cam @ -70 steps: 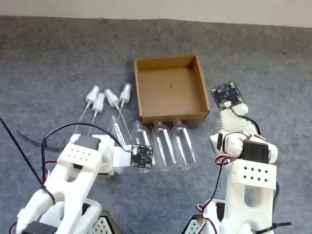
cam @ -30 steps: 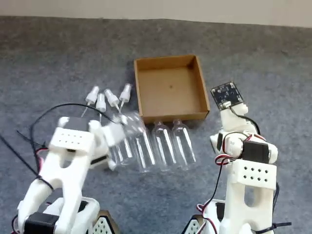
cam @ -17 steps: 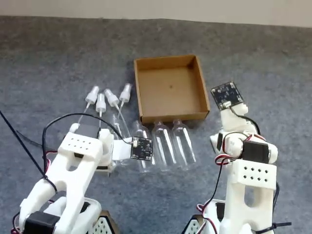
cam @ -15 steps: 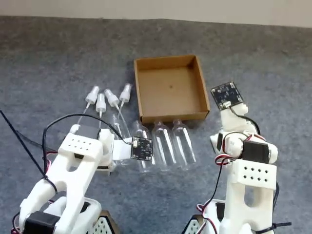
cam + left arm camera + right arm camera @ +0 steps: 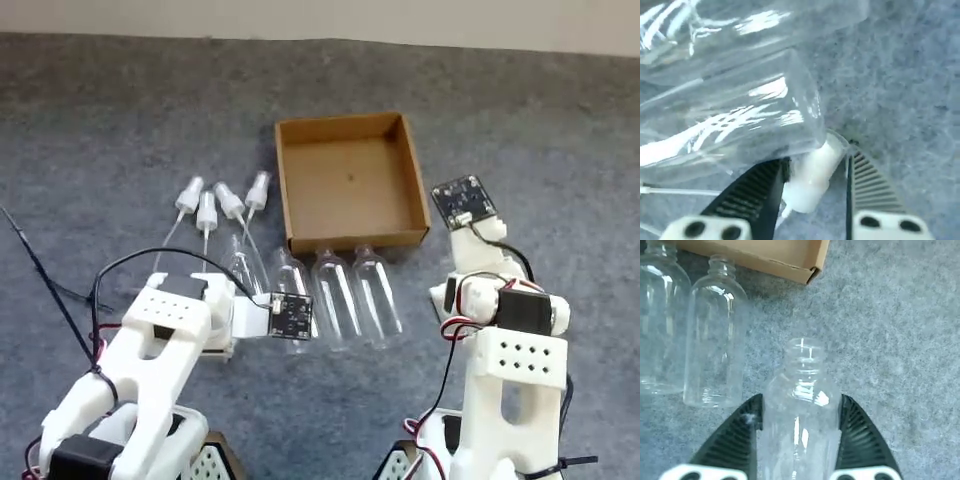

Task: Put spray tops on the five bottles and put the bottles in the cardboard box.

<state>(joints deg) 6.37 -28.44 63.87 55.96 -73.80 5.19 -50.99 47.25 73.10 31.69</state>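
Between the jaws of the left gripper [image 5: 815, 162] sat a white spray top [image 5: 809, 184], not yet gripped. Its end lay hard against the base of a lying bottle [image 5: 740, 125] on the grey table [image 5: 900, 80]. The right gripper [image 5: 801, 402], well apart from it, was clamped around an uncapped bottle [image 5: 802, 375], whose open neck pointed toward a corner of the cardboard box [image 5: 790, 260]. Four loose bottles [image 5: 335, 290] lay side by side in front of the box, and four other spray tops [image 5: 207, 210] lay in a cluster beside it.

The likeliest trouble was the grip on the spray top. It lay loose and off-centre, so closing on it could have twisted it or let it slip out. Pulling away from that spot could also have nudged the lying bottle, and these round, smooth bottles would have rolled easily and scattered the row. A thin dip tube might have snagged among them too.

Joining the parts would have asked for close alignment. A tilted top would have missed the narrow neck or jammed on its rim. Pressing down hard could have spun the uncapped bottle or slid it between the right gripper's jaws, since clear plastic gives little friction.
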